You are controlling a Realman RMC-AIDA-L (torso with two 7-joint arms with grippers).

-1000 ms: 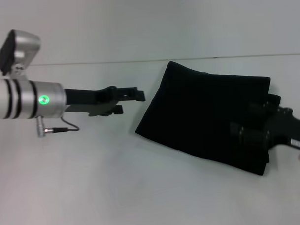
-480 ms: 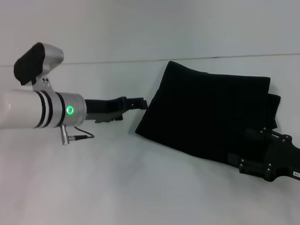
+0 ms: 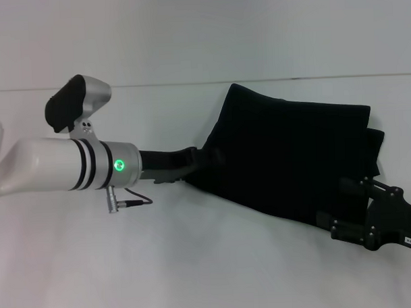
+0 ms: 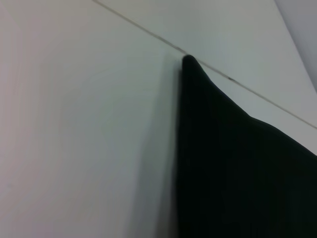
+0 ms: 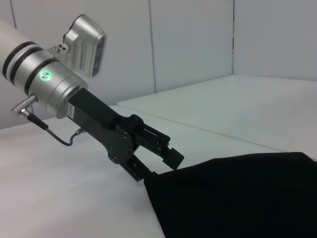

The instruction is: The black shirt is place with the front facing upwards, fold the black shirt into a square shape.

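Note:
The black shirt (image 3: 293,158) lies folded into a rough rectangle on the white table, right of centre; no lettering shows. My left gripper (image 3: 201,156) has reached the shirt's left edge. In the right wrist view, the left gripper (image 5: 157,166) is open, with one finger (image 5: 171,156) above the cloth's corner and the other low against it. The left wrist view shows only the shirt's (image 4: 237,163) edge and a pointed corner. My right gripper (image 3: 340,227) sits at the shirt's near right edge, overlapping the hem.
The white table (image 3: 162,263) stretches bare to the left and front of the shirt. A seam line (image 3: 156,84) runs across the table behind the shirt. A grey cable (image 3: 133,202) hangs under the left wrist.
My left arm has moved right until its gripper meets the shirt's left edge. My right gripper has shifted slightly toward the near right.

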